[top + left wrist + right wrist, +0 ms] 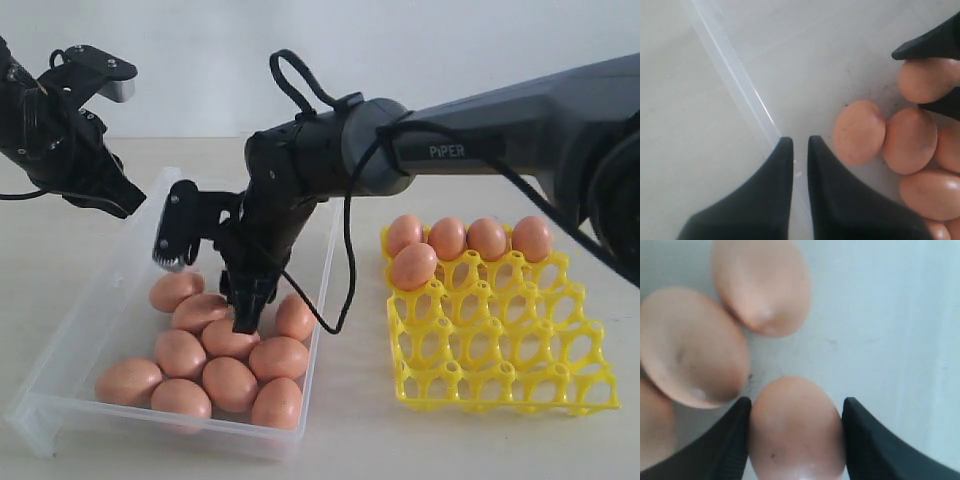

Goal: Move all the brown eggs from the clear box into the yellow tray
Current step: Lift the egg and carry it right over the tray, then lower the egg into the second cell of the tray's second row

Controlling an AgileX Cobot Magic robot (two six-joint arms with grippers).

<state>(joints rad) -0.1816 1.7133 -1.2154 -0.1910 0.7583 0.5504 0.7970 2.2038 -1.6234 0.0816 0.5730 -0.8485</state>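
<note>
Clear box (92, 300) front | pale tabletop (350, 425) | plain white wall (200, 60)

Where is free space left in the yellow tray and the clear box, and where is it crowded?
Yellow tray: the two front rows and most of the second row are free; brown eggs fill the back row. Clear box: far end bare; near end crowded.

On the table (350, 425): box (150, 432) left, tray (500, 350) right.
In the box: eggs (230, 384) clustered toward the near end.
In the tray: four eggs (447, 238) along the back row, one (414, 266) before the leftmost.
</note>
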